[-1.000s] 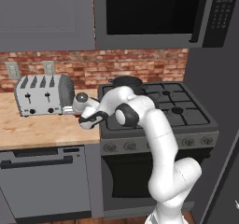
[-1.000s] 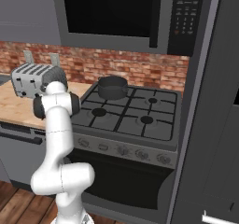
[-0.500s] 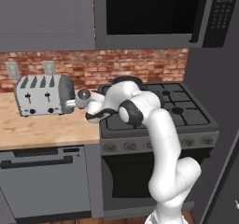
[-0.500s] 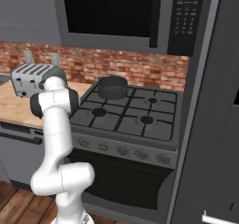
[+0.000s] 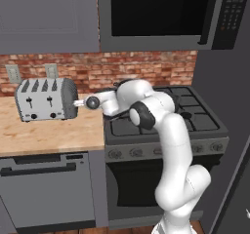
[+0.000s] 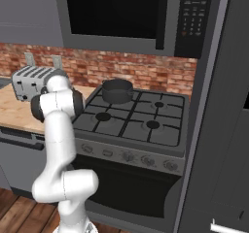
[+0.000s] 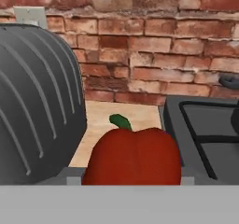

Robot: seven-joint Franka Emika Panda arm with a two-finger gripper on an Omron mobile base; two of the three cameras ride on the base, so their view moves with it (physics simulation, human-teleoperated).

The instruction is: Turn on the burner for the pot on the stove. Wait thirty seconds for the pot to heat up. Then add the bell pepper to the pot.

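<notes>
The hand (image 5: 78, 103) is beside the toaster (image 5: 45, 99); its fingers hide behind the bell pepper (image 7: 133, 156), grip unclear.

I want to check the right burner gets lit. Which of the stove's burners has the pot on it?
The back-left burner, next to the brick wall on the toaster's side: the pot stands on it, while the other burners, such as the front-left one, are bare.

- A silver four-slot metal toaster (image 5: 45, 99) stands upright on the light wooden desk (image 5: 46, 138), near the back wall.
- A red brick wall (image 7: 154, 45) runs behind the desk, carrying two pale outlet plates (image 5: 51, 70).
- A black microwave (image 6: 129, 14) hangs above.
- A grey dishwasher front (image 5: 46, 189) sits under the desk.
- Grey upper cabinet (image 5: 46, 16) at left.
</notes>
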